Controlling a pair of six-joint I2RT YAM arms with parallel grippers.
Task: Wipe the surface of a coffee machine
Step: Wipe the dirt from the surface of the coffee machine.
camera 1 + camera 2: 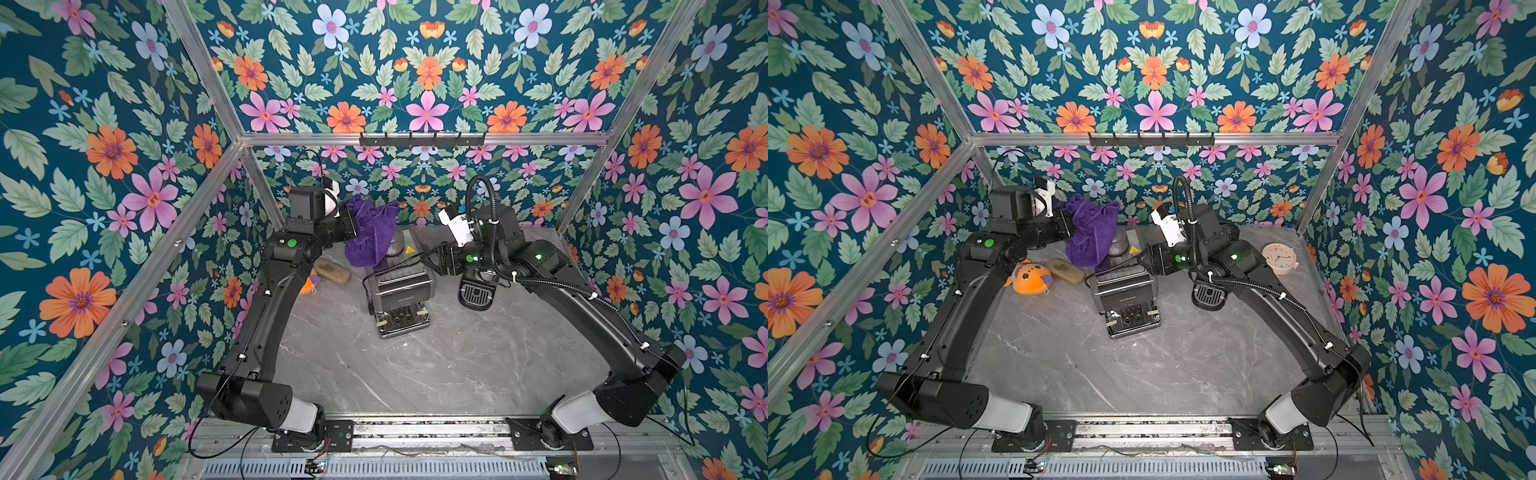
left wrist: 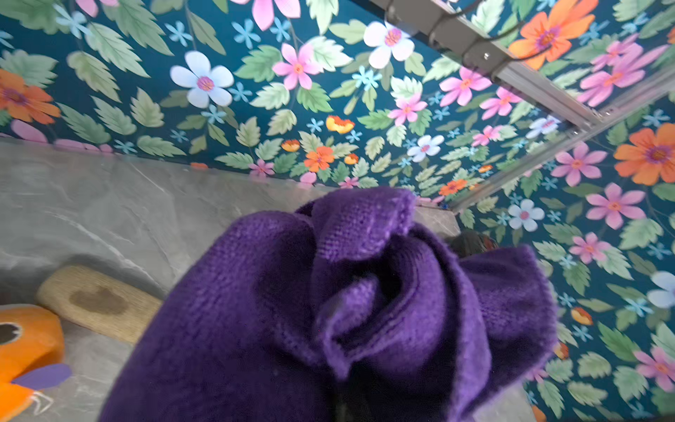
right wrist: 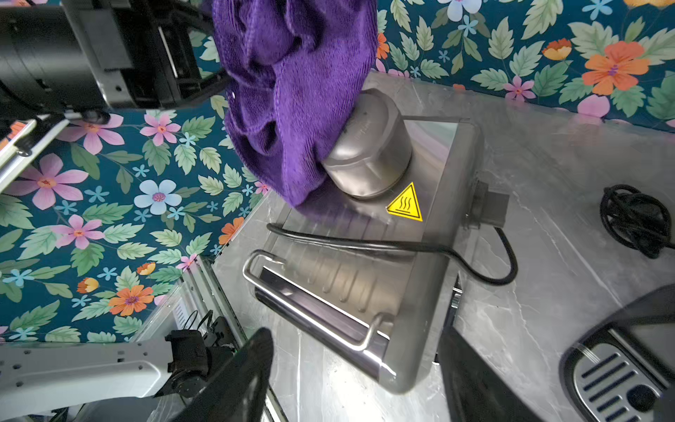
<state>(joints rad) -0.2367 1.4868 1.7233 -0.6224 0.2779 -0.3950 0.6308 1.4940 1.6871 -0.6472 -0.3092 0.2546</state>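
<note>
The left tool (image 1: 352,226), shut on the purple cloth (image 1: 372,232), pressed it on the coffee machine (image 1: 399,291) at twelve o'clock; most seemed unwiped. The right tool (image 1: 432,259) gaped empty.

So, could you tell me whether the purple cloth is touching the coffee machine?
Touching: the right wrist view shows the purple cloth pressed against the coffee machine.
</note>
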